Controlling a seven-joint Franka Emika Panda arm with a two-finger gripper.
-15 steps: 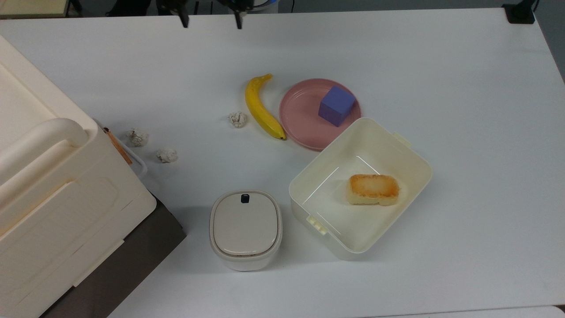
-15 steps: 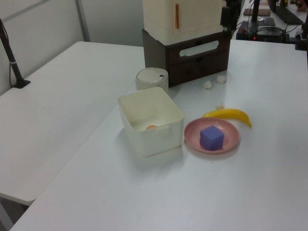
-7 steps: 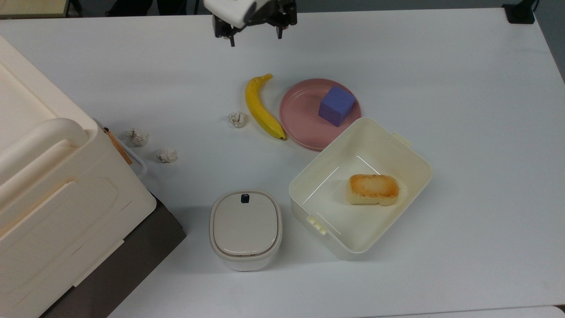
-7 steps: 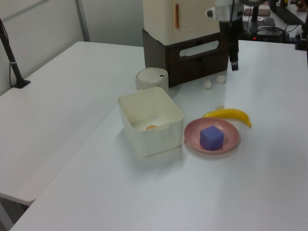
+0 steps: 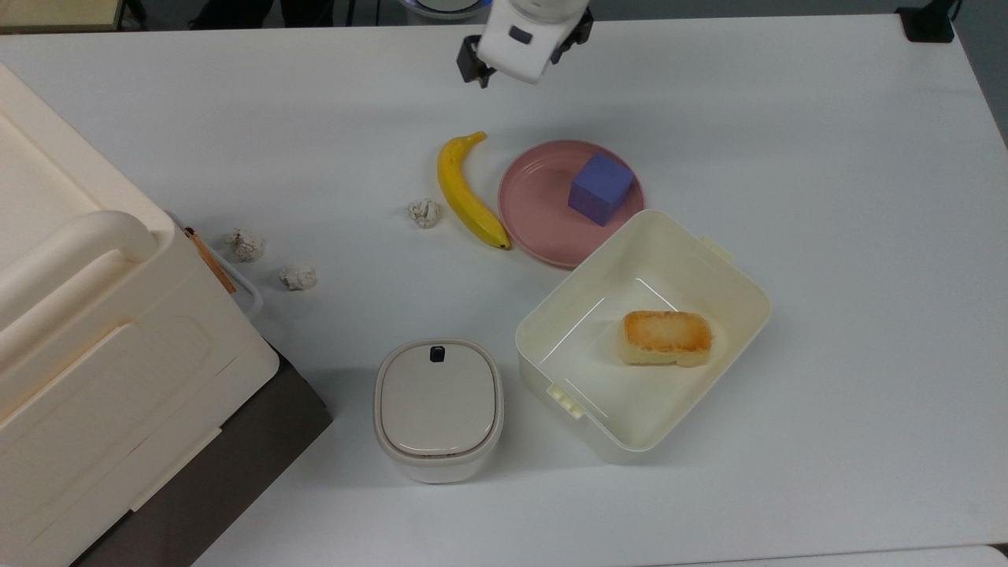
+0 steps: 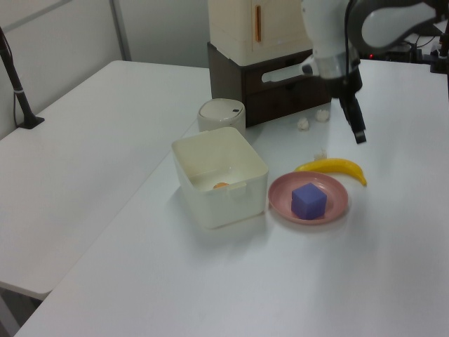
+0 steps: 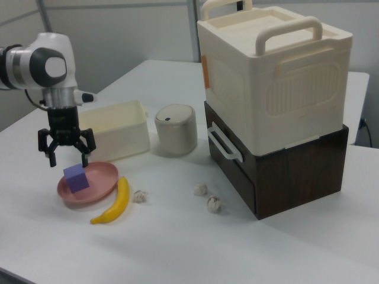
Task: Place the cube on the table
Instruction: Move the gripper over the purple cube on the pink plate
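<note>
The purple-blue cube rests on the right half of the round pink plate, close to the cream bin's corner. The plate lies on the white table. My gripper hangs in the air near the table's upper edge in the top view, up and left of the plate. In the right view the gripper is open, with its fingers spread wide just above the cube and apart from it. The left view has the gripper above the banana, beyond the cube.
A banana lies against the plate's left side. A cream bin holding a bread block touches the plate's lower right. A small lidded pot, three paper balls and a large cream box on a brown drawer unit are at the top view's left.
The arm has swung to the top view's right and come lower, nearer the plate. The wrist has turned. Cube, plate and the rest have not moved.
</note>
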